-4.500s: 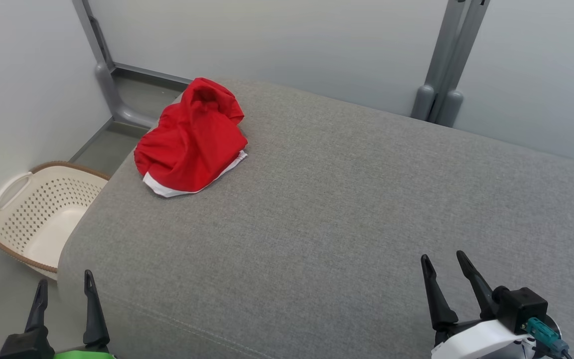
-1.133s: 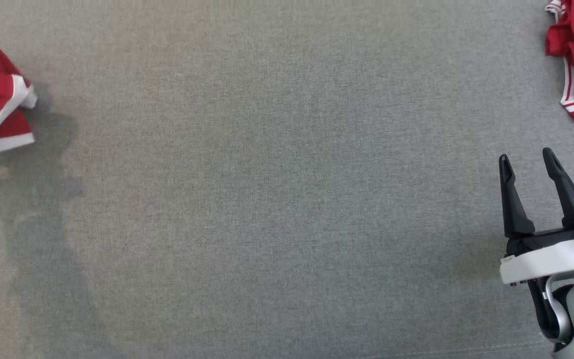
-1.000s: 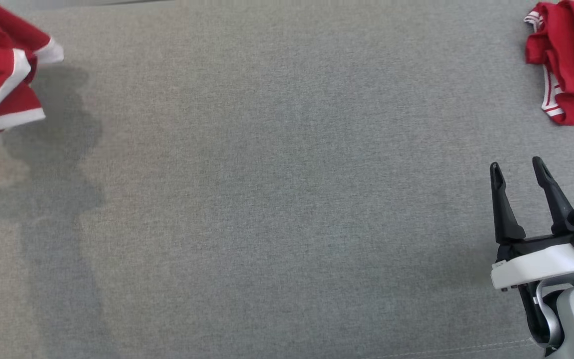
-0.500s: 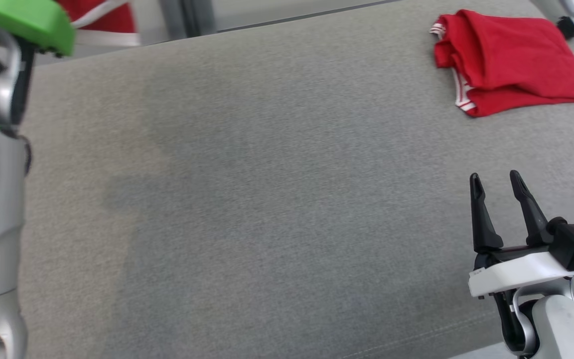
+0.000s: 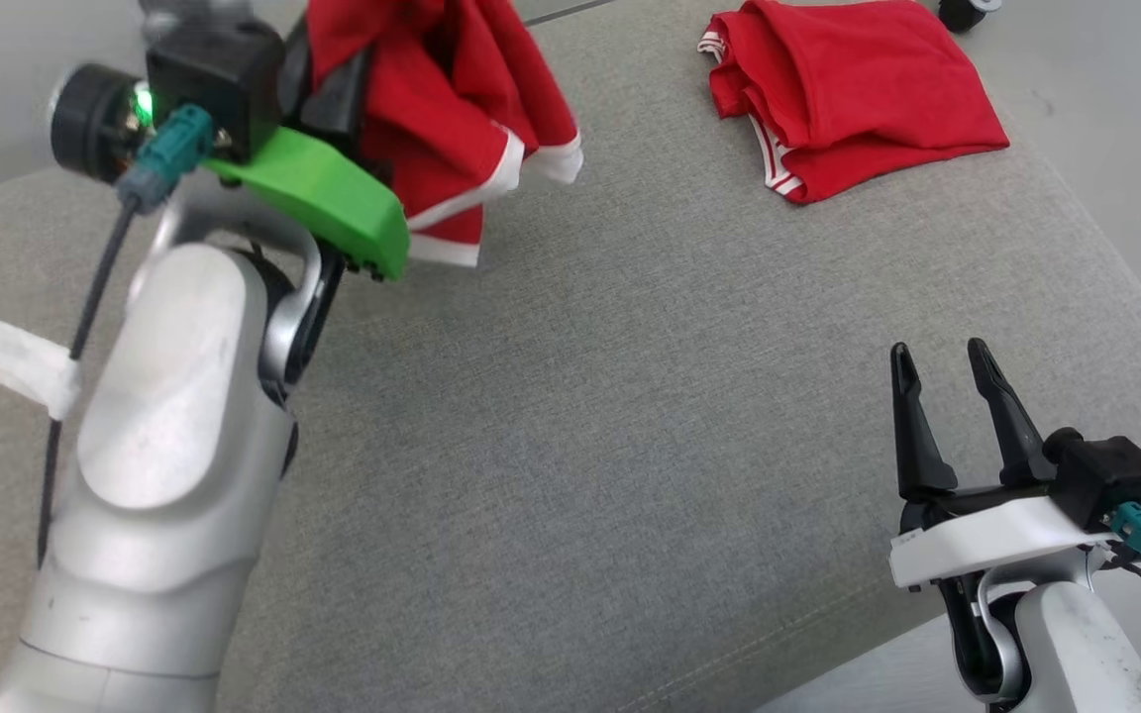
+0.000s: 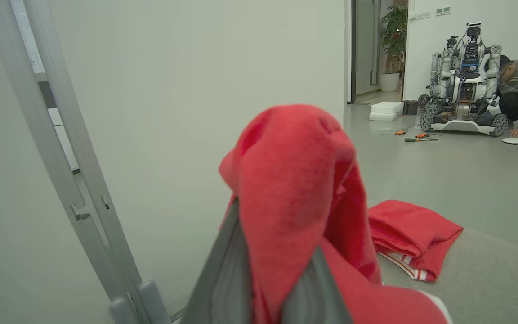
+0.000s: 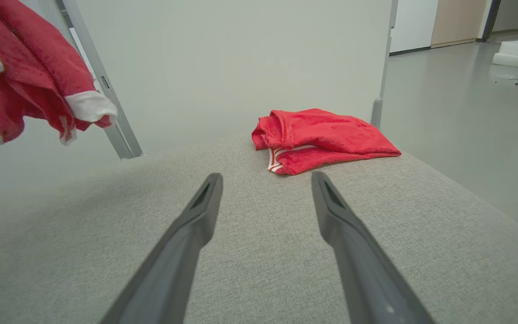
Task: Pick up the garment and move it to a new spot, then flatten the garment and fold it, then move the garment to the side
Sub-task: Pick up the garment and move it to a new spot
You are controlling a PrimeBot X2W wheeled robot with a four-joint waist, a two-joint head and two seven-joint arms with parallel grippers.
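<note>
No text, label, brand, number or sign can be read in any of the views. The small pale wall plates [image 6: 430, 12] high on the far white wall [image 6: 421, 58] in the left wrist view are too small to make out any marking.

Two red garments [image 5: 452, 109] [image 5: 858, 109], two claws [image 5: 333, 94] [image 5: 939, 356], one grey couch [image 5: 630, 396].
</note>
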